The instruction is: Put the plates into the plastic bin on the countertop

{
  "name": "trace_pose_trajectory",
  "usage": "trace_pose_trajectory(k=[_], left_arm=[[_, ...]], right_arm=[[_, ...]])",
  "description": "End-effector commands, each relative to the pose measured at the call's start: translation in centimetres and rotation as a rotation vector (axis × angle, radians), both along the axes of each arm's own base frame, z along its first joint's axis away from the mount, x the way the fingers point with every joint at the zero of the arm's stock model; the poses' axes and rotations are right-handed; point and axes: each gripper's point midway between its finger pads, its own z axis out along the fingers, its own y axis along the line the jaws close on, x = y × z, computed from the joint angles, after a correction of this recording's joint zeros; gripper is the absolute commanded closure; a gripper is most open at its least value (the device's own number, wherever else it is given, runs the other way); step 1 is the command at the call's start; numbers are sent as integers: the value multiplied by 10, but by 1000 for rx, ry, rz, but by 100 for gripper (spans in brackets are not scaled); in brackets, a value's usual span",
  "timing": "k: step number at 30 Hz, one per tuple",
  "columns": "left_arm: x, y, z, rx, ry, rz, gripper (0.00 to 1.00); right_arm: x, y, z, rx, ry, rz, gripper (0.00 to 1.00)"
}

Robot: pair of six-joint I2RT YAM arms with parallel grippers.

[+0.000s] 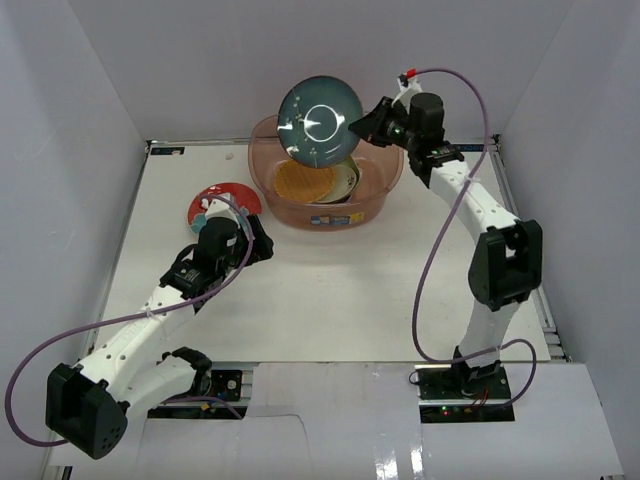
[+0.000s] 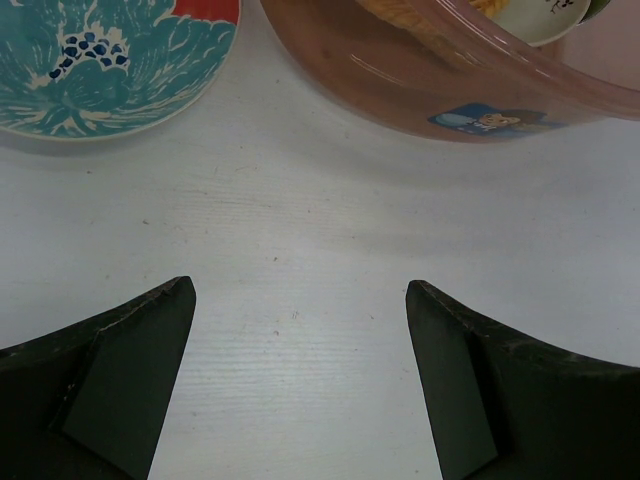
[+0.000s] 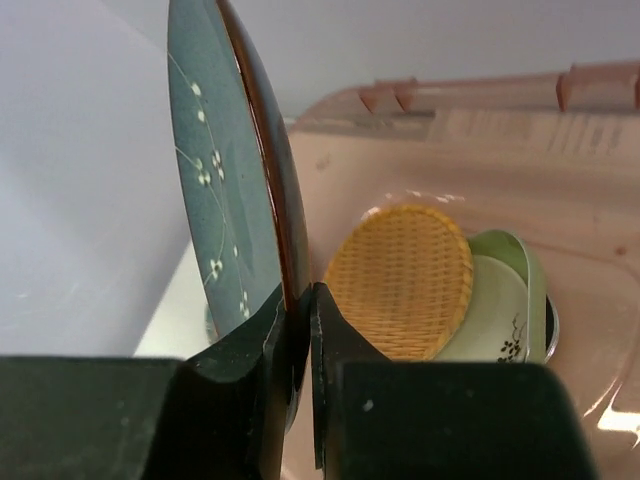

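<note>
My right gripper is shut on the rim of the dark teal round plate, holding it on edge above the reddish-brown plastic bin. Inside the bin lie an orange plate, a cream plate and a green plate. A red round plate with a teal flower rests on the countertop left of the bin. My left gripper hangs open just right of it, over bare surface, holding nothing.
White walls enclose the countertop on the left, back and right. The bin's side with its label sticker lies just ahead of the left fingers. A purple cable loops beside the right arm.
</note>
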Motion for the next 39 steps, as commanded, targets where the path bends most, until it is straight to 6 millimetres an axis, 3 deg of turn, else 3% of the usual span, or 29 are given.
trace_pose_trajectory(k=[1,4,9,12,15,17,21,24,31,34,36,39], left_arm=[[1,3,17,2,-41,25,2],[1,3,16,3,-39,25,2],[2,3,13,10,-29,30,2],[4,13,7,31,-17,92,2],[7,37,-1,44,9,217,2],[9,43,-5,20,28,241,2],[15,55,-30,-35,119,288,2],[21,71,-45,-75,180,352,2],[42,112,-68,-215,227,562,2],[53,126,-74,-270,194,635,2],[59,138,-76,-317,177,682,2],[69,147,-81,-375,154,723,2]], right_arm=[[25,11,25,-30,-66,-2,92],[37,29,-4,-65,-13,13,92],[52,33,-43,-111,54,-1,92],[54,32,-64,-143,95,-9,92],[53,27,-80,-159,127,-35,86],[50,21,-90,-164,150,-69,77],[47,14,-94,-160,147,-106,50],[43,10,-97,-166,152,-117,41],[24,8,-81,-142,100,-92,40],[9,6,-57,-123,37,-66,37],[-2,8,-57,-125,27,-30,34],[-21,8,-36,-114,-31,18,30]])
